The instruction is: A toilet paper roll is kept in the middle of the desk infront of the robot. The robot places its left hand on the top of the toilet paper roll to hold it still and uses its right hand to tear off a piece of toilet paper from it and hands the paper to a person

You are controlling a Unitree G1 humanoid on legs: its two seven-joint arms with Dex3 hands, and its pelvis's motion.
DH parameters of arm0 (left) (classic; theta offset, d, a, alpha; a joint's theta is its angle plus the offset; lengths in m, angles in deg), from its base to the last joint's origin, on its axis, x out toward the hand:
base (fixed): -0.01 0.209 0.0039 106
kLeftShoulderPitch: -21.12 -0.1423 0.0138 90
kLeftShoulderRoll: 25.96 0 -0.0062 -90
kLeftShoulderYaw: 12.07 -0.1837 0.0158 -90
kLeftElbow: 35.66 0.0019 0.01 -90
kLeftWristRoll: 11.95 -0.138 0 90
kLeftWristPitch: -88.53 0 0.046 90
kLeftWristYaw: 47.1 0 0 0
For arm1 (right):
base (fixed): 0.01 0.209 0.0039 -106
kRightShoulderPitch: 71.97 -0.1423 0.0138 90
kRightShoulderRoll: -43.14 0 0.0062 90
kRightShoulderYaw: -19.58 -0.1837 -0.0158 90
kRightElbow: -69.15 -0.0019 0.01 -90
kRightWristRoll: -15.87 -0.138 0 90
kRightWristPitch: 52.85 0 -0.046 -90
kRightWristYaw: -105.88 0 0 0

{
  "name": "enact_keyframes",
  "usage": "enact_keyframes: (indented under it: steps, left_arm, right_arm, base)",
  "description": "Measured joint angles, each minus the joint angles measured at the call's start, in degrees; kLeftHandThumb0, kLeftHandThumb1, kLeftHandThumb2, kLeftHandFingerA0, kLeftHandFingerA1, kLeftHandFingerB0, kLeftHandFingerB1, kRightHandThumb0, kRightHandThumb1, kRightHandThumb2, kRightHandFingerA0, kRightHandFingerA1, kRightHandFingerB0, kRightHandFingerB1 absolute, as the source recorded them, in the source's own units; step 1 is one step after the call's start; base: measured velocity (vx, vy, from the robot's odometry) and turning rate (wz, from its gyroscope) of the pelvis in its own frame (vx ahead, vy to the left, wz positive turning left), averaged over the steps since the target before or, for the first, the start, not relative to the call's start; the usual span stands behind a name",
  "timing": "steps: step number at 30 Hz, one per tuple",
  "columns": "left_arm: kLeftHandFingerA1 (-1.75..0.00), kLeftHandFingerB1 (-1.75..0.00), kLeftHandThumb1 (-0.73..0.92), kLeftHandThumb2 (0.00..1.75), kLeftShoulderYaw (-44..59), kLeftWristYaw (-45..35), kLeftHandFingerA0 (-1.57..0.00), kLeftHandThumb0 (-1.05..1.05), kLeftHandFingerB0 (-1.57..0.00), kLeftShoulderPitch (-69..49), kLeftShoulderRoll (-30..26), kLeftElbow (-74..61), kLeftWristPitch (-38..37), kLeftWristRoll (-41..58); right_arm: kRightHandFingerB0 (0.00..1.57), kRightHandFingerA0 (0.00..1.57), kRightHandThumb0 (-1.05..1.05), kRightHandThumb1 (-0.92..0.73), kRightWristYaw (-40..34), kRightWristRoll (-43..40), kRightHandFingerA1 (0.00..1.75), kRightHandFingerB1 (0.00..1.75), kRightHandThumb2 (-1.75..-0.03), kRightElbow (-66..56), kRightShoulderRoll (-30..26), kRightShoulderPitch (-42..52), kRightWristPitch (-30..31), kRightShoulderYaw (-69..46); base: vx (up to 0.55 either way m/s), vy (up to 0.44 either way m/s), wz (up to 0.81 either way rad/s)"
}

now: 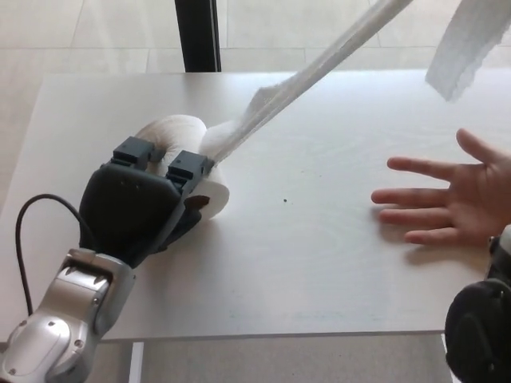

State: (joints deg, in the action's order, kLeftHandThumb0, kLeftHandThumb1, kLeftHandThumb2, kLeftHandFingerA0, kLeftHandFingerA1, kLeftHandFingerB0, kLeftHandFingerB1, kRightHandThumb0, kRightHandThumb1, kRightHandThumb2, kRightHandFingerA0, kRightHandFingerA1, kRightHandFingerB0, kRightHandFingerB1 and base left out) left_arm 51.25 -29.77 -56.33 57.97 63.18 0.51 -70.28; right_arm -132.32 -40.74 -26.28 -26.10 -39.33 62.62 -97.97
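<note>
Pale desk (319, 263) on tiled floor (104, 32); dark post (197, 36) behind.

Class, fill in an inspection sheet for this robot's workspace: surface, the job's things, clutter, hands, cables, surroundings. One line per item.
Surface: pale wood-grain desk top, with a small dark speck near the middle.
Job's things: white toilet paper roll lying on the desk; white paper strip stretched up and right out of frame; a loose paper end hangs top right.
Clutter: nothing seen.
Hands: black left hand pressed on the roll; right hand not in view; a person's open hand, palm up, at the right edge.
Cables: black cable looping by the left wrist.
Surroundings: tiled floor, dark post behind the desk.
</note>
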Motion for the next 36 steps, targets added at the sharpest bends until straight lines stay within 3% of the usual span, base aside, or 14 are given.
enact_keyframes:
  steps: [1, 2, 4, 5, 8, 9, 10, 11, 18, 25, 30, 31, 35, 36]
  left_arm:
    - [-0.69, -0.57, 0.84, 0.65, -0.1, 0.1, -0.58, -0.52, -0.53, -0.1, -0.2, -0.1, 0.0, 0.0]
    - [-0.68, -0.56, 0.85, 0.66, -0.1, 0.1, -0.57, -0.52, -0.53, -0.2, -0.3, -0.2, 0.0, 0.0]
    - [-0.68, -0.56, 0.86, 0.65, -0.3, 0.1, -0.58, -0.52, -0.56, -0.3, -0.6, -0.3, 0.0, 0.0]
    - [-0.68, -0.56, 0.86, 0.65, -0.4, 0.2, -0.57, -0.52, -0.55, -0.4, -0.7, -0.4, 0.0, 0.0]
    - [-0.68, -0.56, 0.87, 0.65, -0.6, 0.5, -0.57, -0.52, -0.54, -0.7, -0.9, -0.4, 0.1, 0.0]
    - [-0.70, -0.57, 0.84, 0.66, -0.7, 0.5, -0.56, -0.52, -0.52, -0.8, -1.0, -0.5, 0.1, 0.0]
    - [-0.69, -0.56, 0.85, 0.65, -0.9, 0.5, -0.56, -0.53, -0.51, -1.0, -1.0, -0.5, 0.1, 0.0]
    - [-0.70, -0.57, 0.85, 0.64, -0.9, 0.6, -0.58, -0.52, -0.52, -1.2, -1.0, -0.6, 0.1, 0.0]
    - [-0.70, -0.57, 0.85, 0.65, -1.1, 1.2, -0.57, -0.53, -0.53, -1.5, -1.5, -0.5, 0.1, 0.0]
    - [-0.70, -0.57, 0.85, 0.65, -1.1, 1.9, -0.58, -0.52, -0.53, -1.1, -1.6, -1.7, 0.1, 0.0]
    - [-0.72, -0.57, 0.85, 0.65, -0.9, 2.2, -0.58, -0.53, -0.52, -1.0, -1.6, -2.6, 0.1, 0.0]
    - [-0.71, -0.58, 0.85, 0.64, -0.9, 2.2, -0.60, -0.52, -0.55, -1.0, -1.6, -2.7, 0.1, 0.0]
    - [-0.71, -0.58, 0.85, 0.65, -0.9, 2.3, -0.59, -0.52, -0.54, -1.0, -1.6, -3.0, 0.1, 0.0]
    - [-0.71, -0.57, 0.85, 0.65, -0.9, 2.3, -0.59, -0.53, -0.53, -1.1, -1.6, -3.0, 0.1, 0.0]
  right_arm:
    - [0.79, 1.09, -0.60, -0.92, 0.0, 0.3, 1.75, 1.75, -0.72, 1.1, -0.8, -1.6, -0.4, -0.3]
    - [1.10, 1.36, -0.66, -0.74, 0.1, 0.5, 1.57, 1.43, -1.08, 1.7, -1.3, -2.6, -0.7, -0.5]
    - [1.05, 1.36, -0.67, -0.72, 0.4, 0.6, 1.60, 1.43, -1.03, 4.4, -3.1, -5.1, -1.1, -1.3]
    - [0.76, 1.08, -0.48, -0.92, 0.6, 0.6, 1.75, 1.75, -0.72, 5.7, -4.0, -6.7, -1.3, -2.0]
    - [0.80, 1.05, -0.46, -0.92, 1.2, 0.7, 1.75, 1.72, -0.75, 9.1, -6.3, -10.4, -1.8, -3.3]
    - [0.86, 1.11, -0.38, -0.91, 1.3, 0.9, 1.75, 1.73, -0.81, 10.7, -7.4, -11.8, -2.1, -3.7]
    - [1.20, 1.22, -0.25, -0.78, 1.5, 1.2, 1.28, 1.26, -1.27, 12.3, -8.4, -13.2, -2.3, -3.9]
    - [0.80, 1.08, -0.45, -0.92, 1.5, 1.6, 1.75, 1.68, -0.77, 14.2, -9.7, -15.1, -2.5, -4.4]
    - [0.75, 1.06, -0.33, -0.90, 3.1, 2.8, 1.75, 1.75, -0.81, 19.1, -15.6, -21.8, -3.3, -5.6]
    - [0.75, 0.96, -0.19, -0.65, 5.9, 2.2, 1.75, 1.57, -1.13, 12.0, -16.4, -10.8, 1.4, -1.2]
    - [0.75, 0.97, -0.23, -0.73, 7.7, 2.4, 1.75, 1.59, -0.99, 8.9, -16.5, -1.4, 4.3, 4.2]
    - [0.72, 1.01, -0.21, -0.54, 8.1, 2.6, 1.75, 1.73, -1.18, 8.4, -16.6, 0.7, 5.0, 5.5]
    - [0.67, 0.96, -0.26, -0.53, 10.4, 3.8, 1.75, 1.51, -1.00, 7.1, -18.6, 9.2, 7.0, 12.5]
    - [0.72, 1.00, -0.26, -0.53, 11.0, 4.5, 1.70, 1.17, -0.94, 7.1, -19.2, 11.2, 7.5, 14.5]
  base:
    - [0.00, 0.000, 0.00]
    - [0.00, 0.000, 0.00]
    - [0.00, 0.000, 0.00]
    - [0.00, 0.000, 0.00]
    - [0.00, 0.000, 0.00]
    - [0.00, 0.000, 0.00]
    - [0.00, 0.000, 0.00]
    - [0.00, 0.000, 0.00]
    - [0.00, 0.000, 0.00]
    - [0.00, 0.000, 0.00]
    - [0.00, 0.000, 0.00]
    - [0.00, 0.000, 0.00]
    - [0.00, 0.000, 0.00]
    - [0.00, 0.000, 0.00]
